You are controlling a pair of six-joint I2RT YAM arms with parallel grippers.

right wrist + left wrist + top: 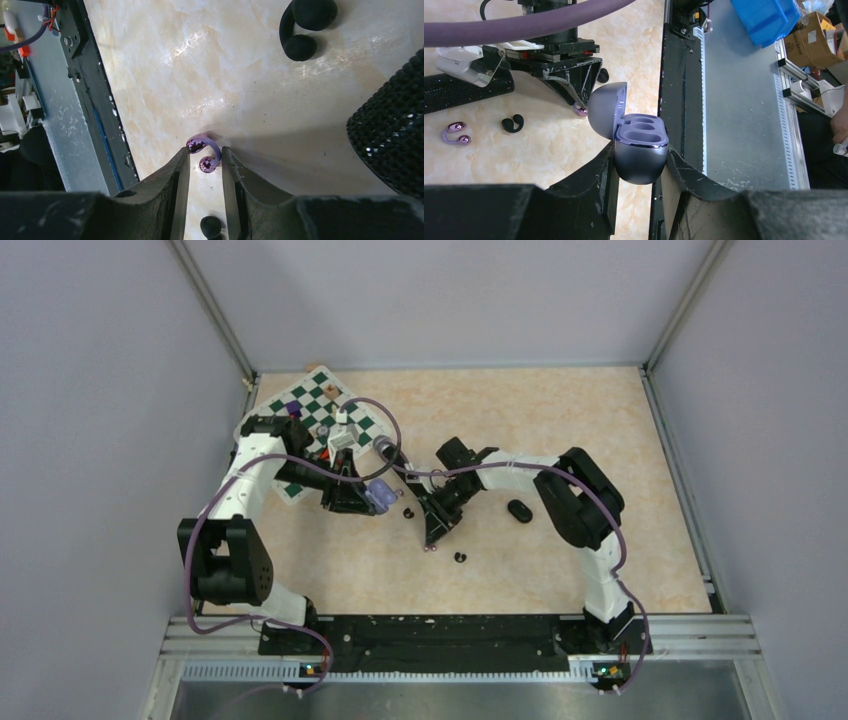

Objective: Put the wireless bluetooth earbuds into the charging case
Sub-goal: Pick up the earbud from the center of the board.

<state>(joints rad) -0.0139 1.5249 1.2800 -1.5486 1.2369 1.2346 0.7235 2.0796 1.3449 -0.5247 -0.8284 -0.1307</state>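
My left gripper (640,159) is shut on the base of an open pale purple charging case (641,145). Its lid (606,109) is swung back and both wells are empty. From above, this case (380,497) hangs left of the table's centre. My right gripper (205,151) points down at the table, its jaws closing on a shiny purple earbud (204,152) at the very tips (431,545). A second purple earbud (456,134) and a black earbud (512,123) lie on the table. Another black earbud lies near the right gripper.
A closed black oval case (518,511) sits right of the right gripper. A glittery black microphone (395,145) lies close by. A green-and-white chessboard (315,410) with small items occupies the far left corner. The black base rail (430,635) runs along the near edge.
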